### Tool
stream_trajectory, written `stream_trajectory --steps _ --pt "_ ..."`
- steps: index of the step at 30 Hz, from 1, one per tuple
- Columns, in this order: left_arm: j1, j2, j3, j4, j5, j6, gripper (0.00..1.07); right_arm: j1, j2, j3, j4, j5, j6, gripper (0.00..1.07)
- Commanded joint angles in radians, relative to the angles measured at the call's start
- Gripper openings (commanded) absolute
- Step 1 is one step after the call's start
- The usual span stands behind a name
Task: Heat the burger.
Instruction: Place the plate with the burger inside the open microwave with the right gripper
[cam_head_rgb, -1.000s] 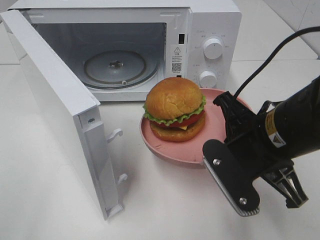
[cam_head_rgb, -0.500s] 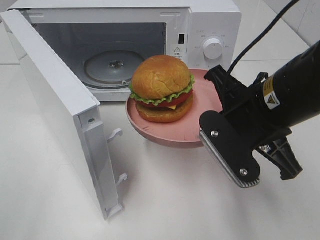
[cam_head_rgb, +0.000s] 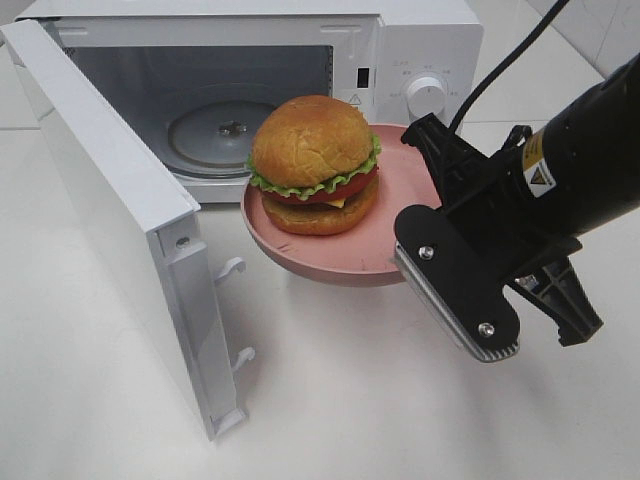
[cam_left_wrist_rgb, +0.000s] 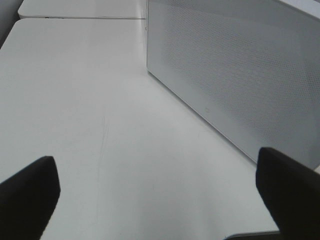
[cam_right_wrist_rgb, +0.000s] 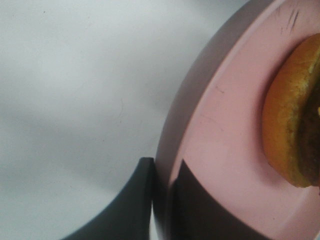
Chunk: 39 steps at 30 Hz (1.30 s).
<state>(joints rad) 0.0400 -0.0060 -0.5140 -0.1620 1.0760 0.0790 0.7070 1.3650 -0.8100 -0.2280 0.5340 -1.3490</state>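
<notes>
The burger (cam_head_rgb: 312, 160) with its golden bun, green lettuce and red tomato sits on a round pink plate (cam_head_rgb: 340, 258). That plate hangs in the air just in front of the open microwave (cam_head_rgb: 425, 55). My right gripper (cam_head_rgb: 418, 195) is shut on the plate's right rim. In the right wrist view its dark fingers (cam_right_wrist_rgb: 140, 200) pinch the plate's edge (cam_right_wrist_rgb: 225, 140), and part of the burger (cam_right_wrist_rgb: 292, 125) shows beyond. My left gripper (cam_left_wrist_rgb: 160, 195) is open over bare table beside the microwave's open door. It does not appear in the exterior high view.
The microwave's door (cam_head_rgb: 110, 210) swings wide open to the left, reaching toward the table's front. A glass turntable (cam_head_rgb: 230, 130) lies inside the cavity. Two knobs (cam_head_rgb: 427, 96) sit on the control panel. A black cable (cam_head_rgb: 500, 70) trails from the right arm.
The right gripper has lifted the plate with the burger and carried it up and to the left, closer to the microwave's opening. The left gripper stays open.
</notes>
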Motion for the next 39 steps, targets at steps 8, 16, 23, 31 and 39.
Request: stream_trajectory --steps 8,16,23,31,39 --pt "0.002 -0.017 0.001 -0.006 -0.009 -0.006 1.00 -0.005 0.013 -0.027 0.093 -0.101 -0.049 0.04" --pt "0.002 -0.017 0.001 -0.006 -0.009 -0.006 1.00 -0.005 0.091 -0.107 0.112 -0.102 -0.049 0.04" --pt "0.002 -0.017 0.001 -0.006 -0.009 -0.006 1.00 -0.005 0.186 -0.190 0.117 -0.099 -0.053 0.00" --pt "0.002 -0.017 0.001 -0.006 -0.009 -0.006 1.00 -0.005 0.271 -0.278 0.125 -0.072 -0.080 0.00" --pt "0.002 -0.017 0.001 -0.006 -0.009 -0.006 1.00 -0.041 0.327 -0.341 0.203 -0.065 -0.143 0.00"
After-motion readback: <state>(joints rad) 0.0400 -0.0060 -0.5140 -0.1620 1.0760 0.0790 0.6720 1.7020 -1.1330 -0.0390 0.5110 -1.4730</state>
